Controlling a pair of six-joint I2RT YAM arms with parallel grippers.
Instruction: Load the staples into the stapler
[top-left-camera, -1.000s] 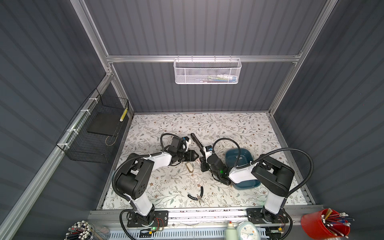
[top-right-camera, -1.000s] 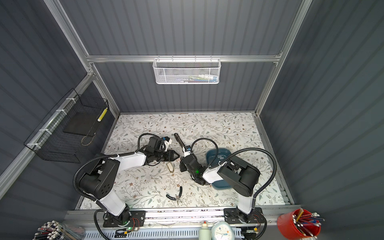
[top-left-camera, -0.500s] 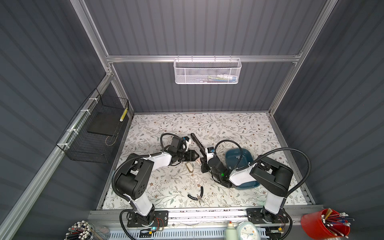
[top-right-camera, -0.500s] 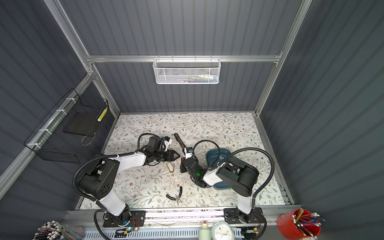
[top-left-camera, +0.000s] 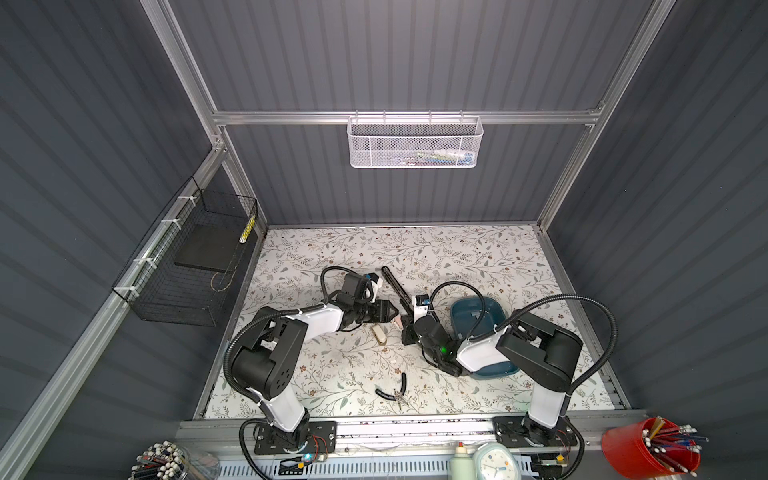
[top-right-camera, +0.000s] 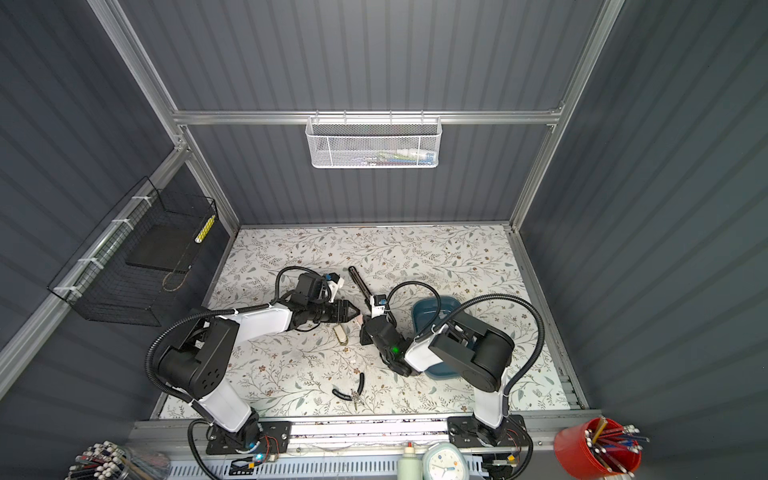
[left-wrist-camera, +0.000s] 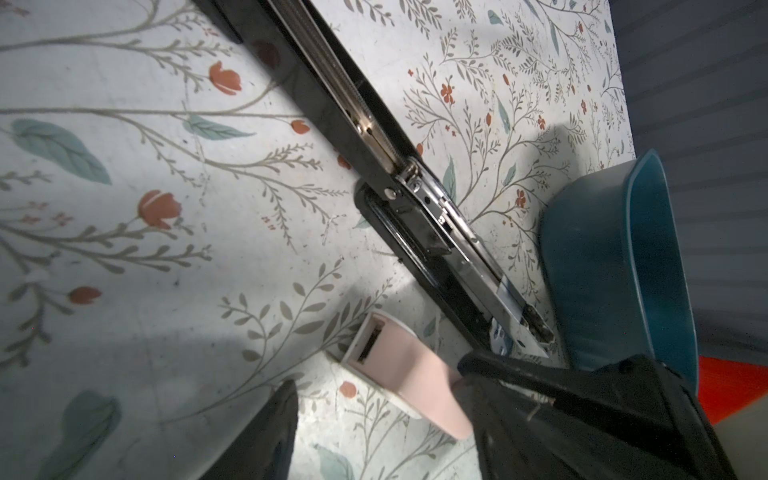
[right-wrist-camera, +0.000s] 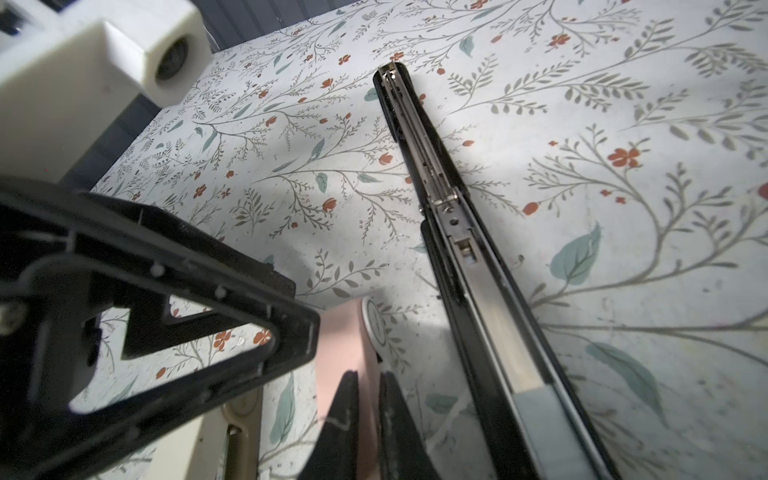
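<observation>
Staples show only as one short bright strip (left-wrist-camera: 508, 296) lying in the open channel (left-wrist-camera: 471, 266) of the stapler (right-wrist-camera: 467, 266), near its front end. I judge it to be a staple strip rather than bare rail, but the view is too blurred to be sure. The stapler lies folded fully open and flat on the flowered table (right-wrist-camera: 623, 124), between the two arms, with its lid (right-wrist-camera: 399, 108) stretched away from the channel. A small pink block (left-wrist-camera: 409, 380) lies just beside the front end on one side. A blue dish (left-wrist-camera: 590, 270) stands near on the other side, and what lies in it is too small to tell, so I cannot say whether more staples wait there.

The right gripper (right-wrist-camera: 369, 382) has its fingers nearly shut, with the pink block showing in the small gap between them. It hangs low at the pink block, close to the stapler's front. The left gripper (left-wrist-camera: 376, 376) is released, jaws apart on either side of the pink block, one finger close against it and the other clear.

The step in hand looks like seating the strip.
- **Pushing:** close the right fingertips fully and use them as one blunt pusher, pressing the strip flat and sliding it along the channel, never across, so it does not ride up a wall.
- **Steadying:** the stapler is light and may skid, so the left gripper would serve better steadying the base near the hinge.
- **Clearance:** keep off the pink block, which could be knocked into the channel.
- **Closing:** swing the lid over only once the strip sits level.
</observation>
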